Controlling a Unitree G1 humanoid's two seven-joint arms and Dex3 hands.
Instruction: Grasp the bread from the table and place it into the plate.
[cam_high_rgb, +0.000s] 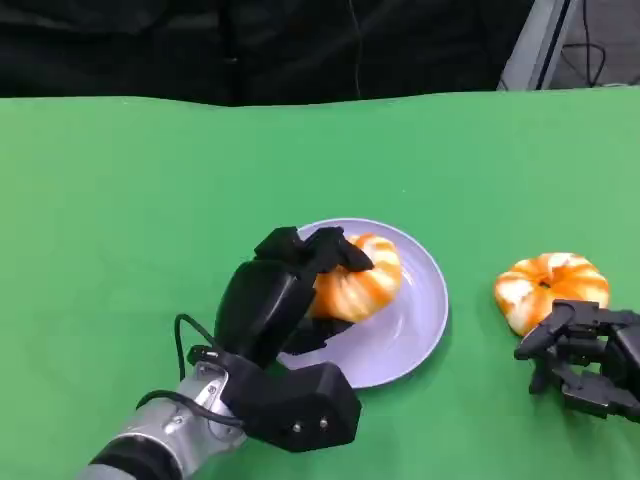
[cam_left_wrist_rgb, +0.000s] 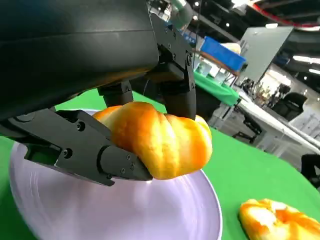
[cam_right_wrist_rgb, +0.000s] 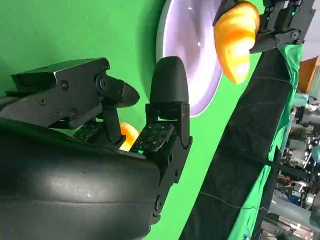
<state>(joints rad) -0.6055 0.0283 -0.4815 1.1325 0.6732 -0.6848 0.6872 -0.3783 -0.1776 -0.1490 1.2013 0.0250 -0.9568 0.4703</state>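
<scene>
Two breads show: the left robot hand (cam_high_rgb: 290, 290) pinches one bread (cam_high_rgb: 358, 278) between its fingers over the lavender plate (cam_high_rgb: 405, 335), while the other bread (cam_high_rgb: 550, 288) lies on the green table (cam_high_rgb: 150, 200) just ahead of the right robot hand (cam_high_rgb: 585, 355), whose fingers are spread and hold nothing.

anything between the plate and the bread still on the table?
Nothing: in the head view bare green cloth separates the plate from the second bread.
</scene>
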